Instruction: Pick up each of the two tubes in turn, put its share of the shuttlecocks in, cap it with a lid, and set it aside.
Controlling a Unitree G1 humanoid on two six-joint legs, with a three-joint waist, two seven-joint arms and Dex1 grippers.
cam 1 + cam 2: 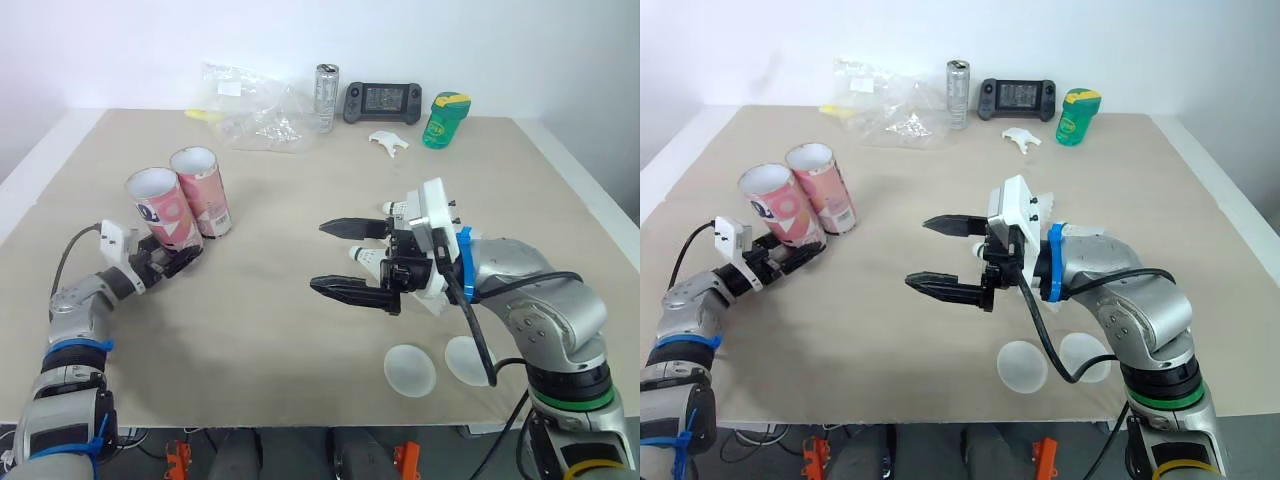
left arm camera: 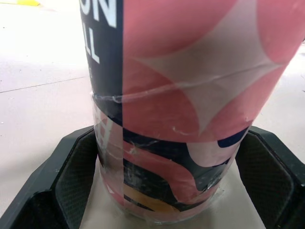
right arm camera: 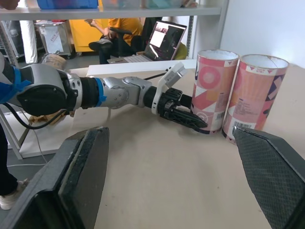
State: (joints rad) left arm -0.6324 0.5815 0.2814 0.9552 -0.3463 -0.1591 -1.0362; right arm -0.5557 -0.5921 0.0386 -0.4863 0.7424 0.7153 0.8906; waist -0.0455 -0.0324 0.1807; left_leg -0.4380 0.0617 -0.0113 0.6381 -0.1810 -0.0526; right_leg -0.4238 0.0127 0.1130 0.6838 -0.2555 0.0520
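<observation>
Two claws: left claw (image 1: 182, 258) sits around the near tube (image 1: 160, 208) at its base, can't tell if it's clamped; right claw (image 1: 317, 257) is spread wide, empty.
Far tube (image 1: 203, 190): just beside the near one, past the left claw.
Handling: probably light thin cardboard that crushes easily, so grip low and gently.

Beige table (image 1: 280, 310); two lids (image 1: 410, 370), can (image 1: 327, 97), bottle (image 1: 445, 120), controller (image 1: 383, 101)

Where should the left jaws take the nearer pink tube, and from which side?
Grip the nearer tube low on its round wall, jaws either side, coming from the robot's near left: it stands upright and open-topped, and the other tube crowds its far right.
</observation>
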